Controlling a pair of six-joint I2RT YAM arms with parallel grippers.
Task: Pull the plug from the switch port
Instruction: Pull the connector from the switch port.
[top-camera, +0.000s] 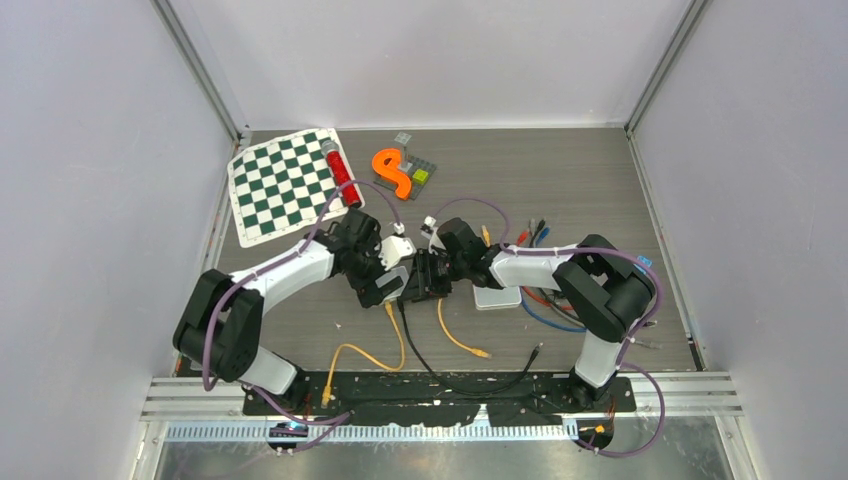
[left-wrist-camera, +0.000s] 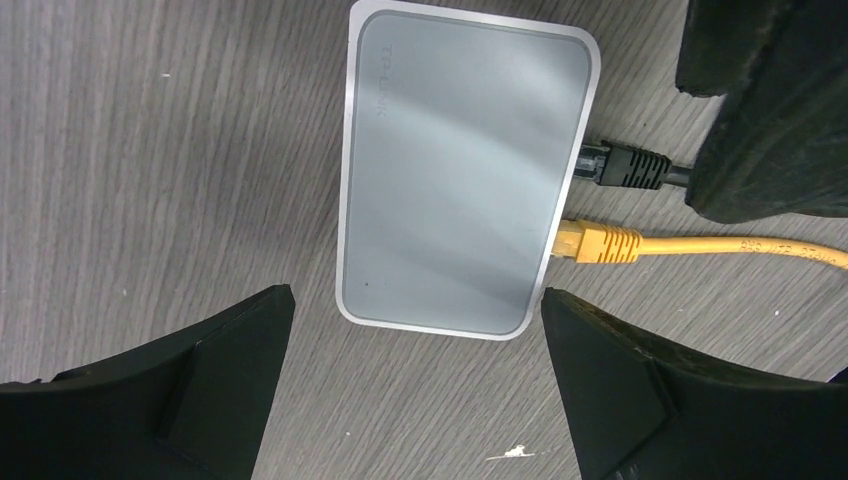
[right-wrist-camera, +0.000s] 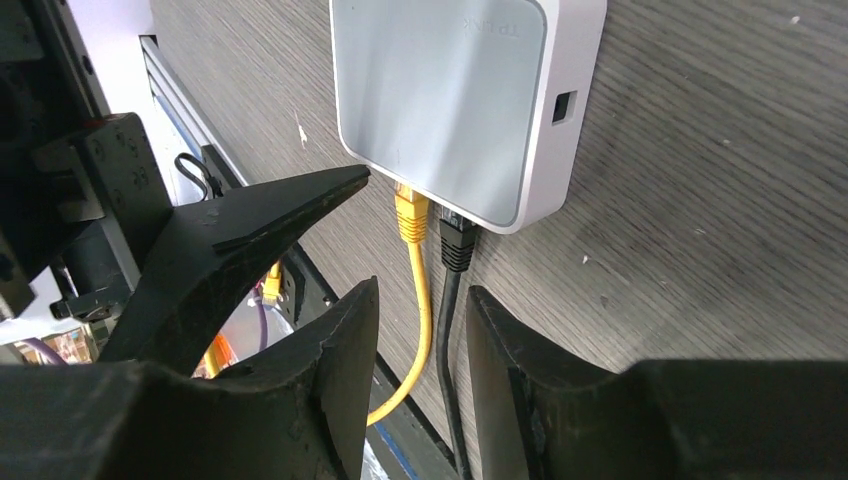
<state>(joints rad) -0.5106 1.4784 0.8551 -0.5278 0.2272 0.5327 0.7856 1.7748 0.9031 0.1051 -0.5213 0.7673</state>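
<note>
On the grey table (left-wrist-camera: 150, 150) the switch (left-wrist-camera: 465, 170) is seen, yellow plug (right-wrist-camera: 411, 215) and black plug (right-wrist-camera: 456, 240) both seated. The left gripper (left-wrist-camera: 415, 293) is spread wide above it. The right gripper (right-wrist-camera: 422, 290), half-parted, is placed around their cables. One plug must be pinched next.

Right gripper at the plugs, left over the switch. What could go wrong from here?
The yellow plug and black plug sit in neighbouring ports, both just ahead of the open right gripper: it may catch the wrong one or both.
The left gripper stands open over the flat grey plastic switch, not clamping it: the switch may drag along with the pull.
</note>
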